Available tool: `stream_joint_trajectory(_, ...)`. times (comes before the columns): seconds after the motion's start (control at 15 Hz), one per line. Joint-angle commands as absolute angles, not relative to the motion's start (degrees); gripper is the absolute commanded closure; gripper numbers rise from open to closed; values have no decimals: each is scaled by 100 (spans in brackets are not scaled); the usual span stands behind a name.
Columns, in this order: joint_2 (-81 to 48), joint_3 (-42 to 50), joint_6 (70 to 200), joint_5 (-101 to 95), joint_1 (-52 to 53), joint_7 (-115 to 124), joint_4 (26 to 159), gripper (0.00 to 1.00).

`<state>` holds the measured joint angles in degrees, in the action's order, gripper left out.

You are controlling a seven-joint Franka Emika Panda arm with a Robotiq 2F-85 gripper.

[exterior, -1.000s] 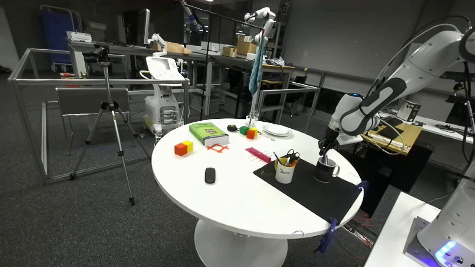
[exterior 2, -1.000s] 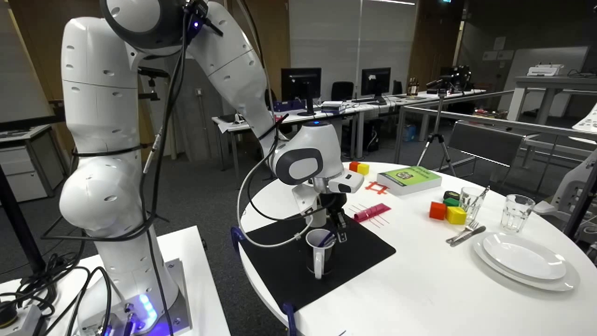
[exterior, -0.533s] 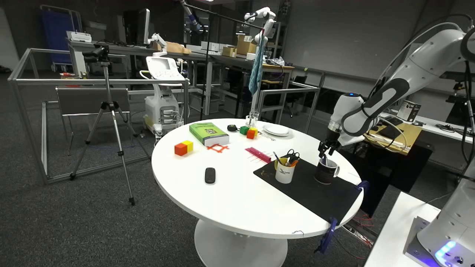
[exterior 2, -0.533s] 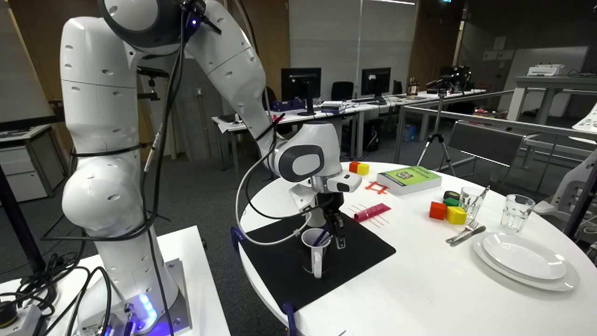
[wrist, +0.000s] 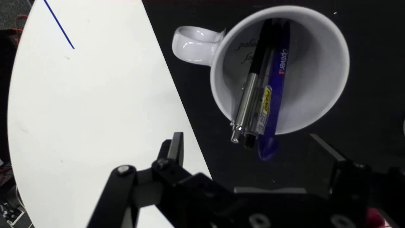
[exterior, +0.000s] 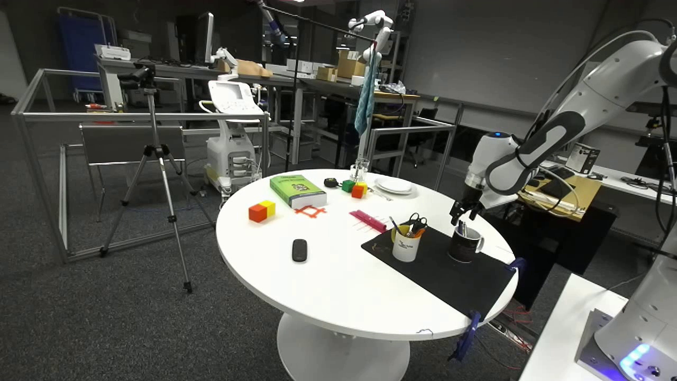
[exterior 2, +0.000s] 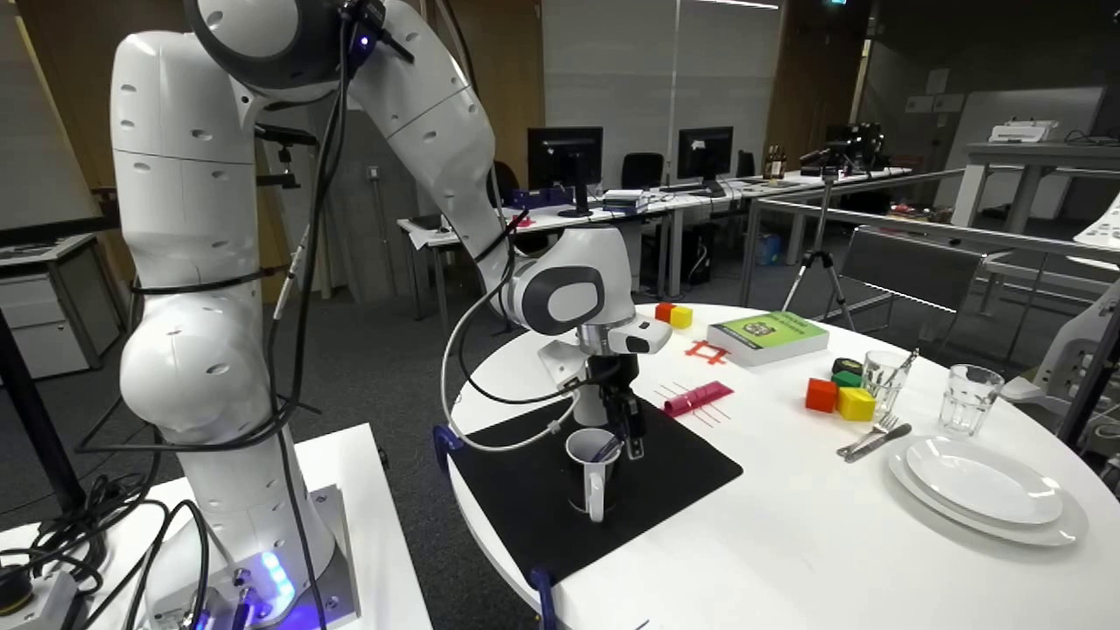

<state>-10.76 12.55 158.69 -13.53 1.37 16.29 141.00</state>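
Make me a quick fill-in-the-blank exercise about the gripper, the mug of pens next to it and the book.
1. The gripper holds nothing; its jaws stand wide ____.
2. In the wrist view, the white-lined dark mug holds exactly ____ pens.
3. The clear pen carries a yellow label that reads ____.
4. The cover of the thick book on the round table is mainly ____.

Missing words: open; three; PIANO; green.

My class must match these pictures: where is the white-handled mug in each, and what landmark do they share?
In an exterior view: white-handled mug, right of centre, lower half.
In an exterior view: mug, lower middle.
Wrist view: mug, upper right.
Shared landmark: black mat beneath it.
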Motion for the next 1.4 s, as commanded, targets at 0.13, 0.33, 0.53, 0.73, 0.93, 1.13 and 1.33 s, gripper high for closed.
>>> stream_joint_trajectory(0.13, -681, 1093, 15300, -1438, 143, 1820, 14157, 3)
stream_joint_trajectory(0.33, -658, 988, 15245, -1401, 111, 1788, 14132, 31)
stream_joint_trajectory(0.53, -655, 932, 15255, -1380, 87, 1751, 14129, 53)
stream_joint_trajectory(0.73, -661, 904, 15306, -1378, 72, 1714, 14137, 76)
stream_joint_trajectory(0.93, -674, 892, 15358, -1367, 53, 1671, 14143, 98)
stream_joint_trajectory(1.13, -678, 888, 15383, -1357, 44, 1650, 14146, 97)
stream_joint_trajectory(1.33, -636, 900, 15355, -1411, 59, 1700, 14161, 97)
